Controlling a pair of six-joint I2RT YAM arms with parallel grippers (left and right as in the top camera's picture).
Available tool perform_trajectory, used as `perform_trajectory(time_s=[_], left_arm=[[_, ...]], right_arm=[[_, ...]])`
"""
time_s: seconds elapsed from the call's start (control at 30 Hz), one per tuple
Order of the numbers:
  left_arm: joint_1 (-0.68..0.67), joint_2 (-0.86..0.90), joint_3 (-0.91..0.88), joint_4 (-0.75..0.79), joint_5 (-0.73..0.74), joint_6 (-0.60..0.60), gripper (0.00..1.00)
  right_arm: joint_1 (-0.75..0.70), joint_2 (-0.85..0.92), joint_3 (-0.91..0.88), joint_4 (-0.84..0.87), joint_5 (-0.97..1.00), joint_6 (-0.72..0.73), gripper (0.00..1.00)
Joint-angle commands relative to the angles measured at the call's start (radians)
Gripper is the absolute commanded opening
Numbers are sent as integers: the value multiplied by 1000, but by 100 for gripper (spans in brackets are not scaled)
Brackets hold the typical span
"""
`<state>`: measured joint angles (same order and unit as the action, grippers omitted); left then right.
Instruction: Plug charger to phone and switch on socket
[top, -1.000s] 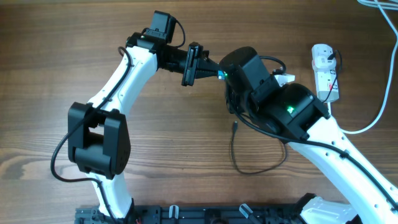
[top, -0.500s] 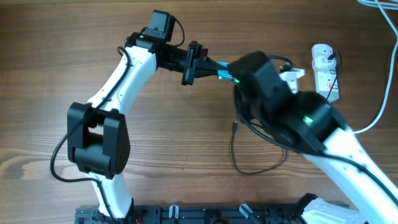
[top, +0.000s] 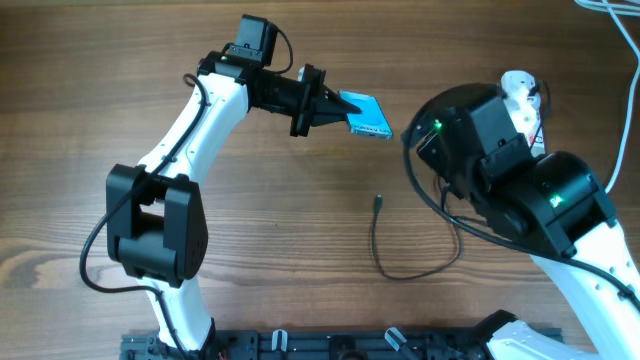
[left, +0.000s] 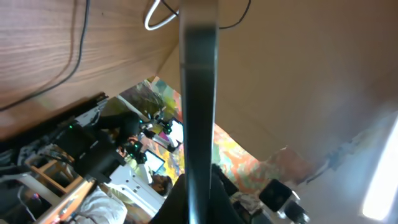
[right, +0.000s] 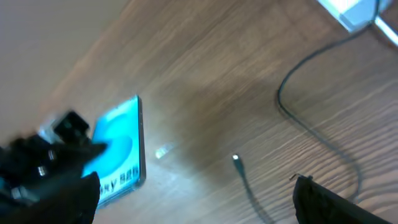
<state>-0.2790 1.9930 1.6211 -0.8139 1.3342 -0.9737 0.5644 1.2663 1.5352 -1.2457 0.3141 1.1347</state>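
My left gripper (top: 335, 108) is shut on one end of the phone (top: 366, 115) and holds it above the table, cyan screen up. In the left wrist view the phone (left: 199, 93) shows edge-on as a dark bar between the shut jaws of the left gripper (left: 199, 202). The charger's plug tip (top: 378, 201) lies loose on the wood and its thin black cable (top: 400, 275) loops toward the right arm. My right gripper (right: 202, 205) is open and empty, its fingertips (right: 323, 199) high above the table and not yet around the plug tip (right: 237, 159), with the phone (right: 121, 146) to the left. The socket (top: 522, 95) is partly hidden behind the right arm.
A white lead (top: 615, 170) curves along the table's right side past the socket. The right arm's bulky body (top: 520, 190) covers the table's right middle. The socket's corner (right: 351, 9) shows at the top right of the right wrist view.
My right gripper has opened wide and drawn back to the right, away from the phone, which now shows uncovered. The left arm and the charger tip have stayed in place.
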Motion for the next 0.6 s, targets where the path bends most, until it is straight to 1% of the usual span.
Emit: perform_trajectory(time_s=[0.0, 0.1, 0.2, 0.3, 0.33, 0.4, 0.57], left_arm=[[7, -25, 17, 3, 9, 55, 4], [7, -25, 17, 3, -21, 59, 4], [7, -25, 17, 3, -44, 132, 4], [9, -25, 17, 3, -67, 183, 4], [13, -25, 17, 3, -93, 186, 4], [19, -25, 17, 4, -131, 186, 4], [56, -25, 17, 3, -225, 185, 4]], right_arm=[[-4, 16, 7, -5, -93, -228, 100], [-4, 38, 7, -26, -110, -270, 100], [-16, 66, 7, -48, -111, -288, 100], [-59, 100, 6, -51, -143, -380, 99], [-88, 116, 1, -51, -182, -427, 100], [-124, 136, -8, -51, -225, -471, 100], [-191, 167, -64, -49, -266, -480, 100]])
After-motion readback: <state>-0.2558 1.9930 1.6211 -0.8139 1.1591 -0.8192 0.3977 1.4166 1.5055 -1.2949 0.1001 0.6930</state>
